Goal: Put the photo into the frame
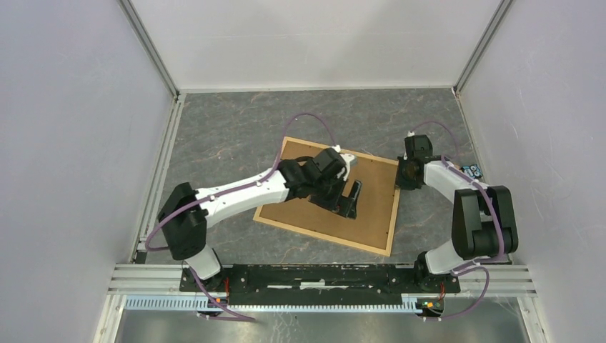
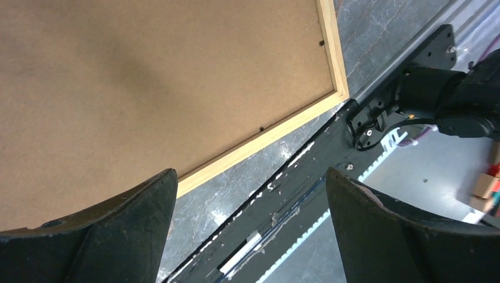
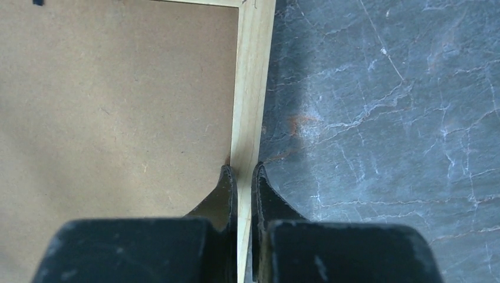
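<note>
The light-wood frame lies face down on the grey table with the brown backing board filling it. The photo is hidden. My left gripper is open over the board, fingers spread; in the left wrist view its fingers straddle the frame's near strip. My right gripper is shut on the frame's right strip near the far corner; in the right wrist view its fingertips pinch the strip.
A small blue-and-black object lies at the right wall. The black base rail runs along the near edge. White walls enclose the table on three sides.
</note>
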Motion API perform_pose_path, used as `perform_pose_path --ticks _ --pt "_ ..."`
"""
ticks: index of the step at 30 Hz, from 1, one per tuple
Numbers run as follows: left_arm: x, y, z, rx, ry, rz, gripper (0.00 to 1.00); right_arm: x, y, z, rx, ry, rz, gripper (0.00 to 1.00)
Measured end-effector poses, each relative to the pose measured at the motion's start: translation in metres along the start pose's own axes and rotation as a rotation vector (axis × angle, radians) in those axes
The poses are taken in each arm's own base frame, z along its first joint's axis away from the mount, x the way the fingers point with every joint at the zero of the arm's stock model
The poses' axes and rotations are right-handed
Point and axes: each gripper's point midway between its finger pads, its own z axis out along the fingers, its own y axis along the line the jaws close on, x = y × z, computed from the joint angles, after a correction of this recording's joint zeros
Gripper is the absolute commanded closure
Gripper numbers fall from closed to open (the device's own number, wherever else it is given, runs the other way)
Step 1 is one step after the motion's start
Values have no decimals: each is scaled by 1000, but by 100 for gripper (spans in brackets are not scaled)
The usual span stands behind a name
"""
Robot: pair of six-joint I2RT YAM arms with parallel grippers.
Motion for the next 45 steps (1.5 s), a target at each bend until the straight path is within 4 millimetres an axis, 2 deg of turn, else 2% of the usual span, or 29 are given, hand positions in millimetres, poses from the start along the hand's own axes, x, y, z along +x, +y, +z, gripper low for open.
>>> perform_pose_path --ticks 7,13,19,22,24,28,32,34,37,40,42,45 --pt "14 -21 31 -104 -15 204 0 -2 2 -4 27 80 57 100" --pt "30 -39 47 -113 -77 502 0 10 13 -18 13 193 110 100" --pt "68 -53 68 -107 -120 854 0 -7 25 -38 -13 221 149 100" --pt "90 -46 78 -125 -135 1003 0 -13 28 -44 -21 222 163 100" --pt "97 -43 79 -150 -145 1077 1 -13 29 -46 -18 229 172 100" --pt "77 -49 78 -230 -249 1145 5 -7 29 -49 -10 255 194 100" --pt "63 -47 85 -344 -317 1202 21 -7 29 -49 -5 257 216 100" --pt "61 -45 89 -391 -333 1241 20 -8 30 -50 -8 253 226 100" --pt "61 -44 89 -422 -345 1287 10 -8 31 -51 -4 257 239 100" --pt "57 -44 87 -445 -364 1299 10 -7 31 -51 -3 258 248 100" --pt "55 -43 86 -468 -377 1307 17 -9 32 -51 -5 255 254 100" --pt "52 -41 89 -528 -403 1332 32 -13 33 -51 -10 243 264 100"
